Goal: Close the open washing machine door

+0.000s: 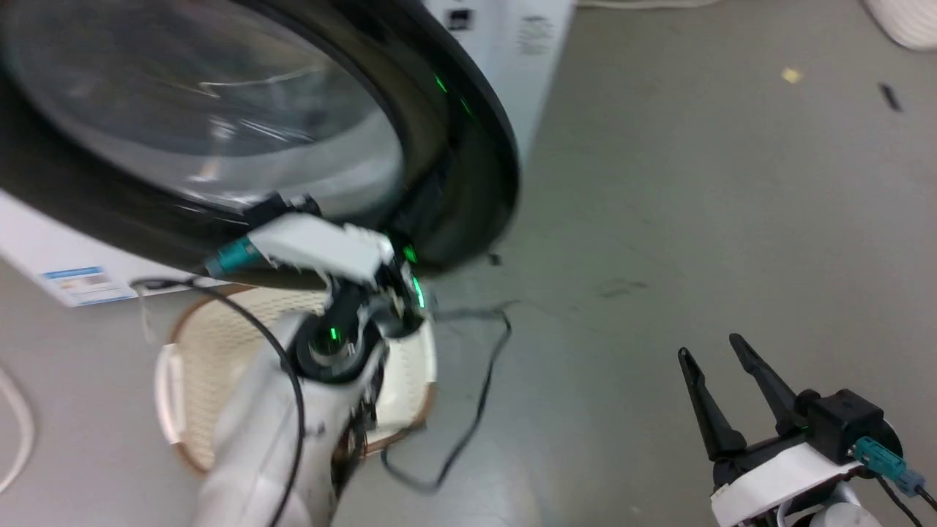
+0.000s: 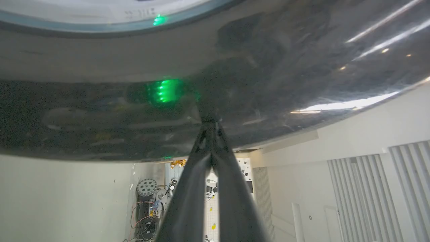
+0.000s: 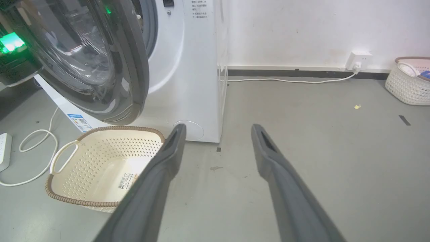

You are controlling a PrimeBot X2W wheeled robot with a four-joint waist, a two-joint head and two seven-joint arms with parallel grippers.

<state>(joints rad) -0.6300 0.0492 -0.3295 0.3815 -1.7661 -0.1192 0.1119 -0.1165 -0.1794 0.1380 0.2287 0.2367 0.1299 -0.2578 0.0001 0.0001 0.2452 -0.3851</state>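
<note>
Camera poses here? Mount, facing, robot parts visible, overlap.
Head view: on the head, looking forward and down at the washing machine door and floor; left arm and open right tool show.
Left wrist view: on the left wrist, looking along the shut left tool, tips against the door's glossy black face.
Right wrist view: on the right wrist, facing across the floor to the washing machine and basket; its own spread fingers show.
Shared: all three see the door; head and right wrist both see the basket.
</note>
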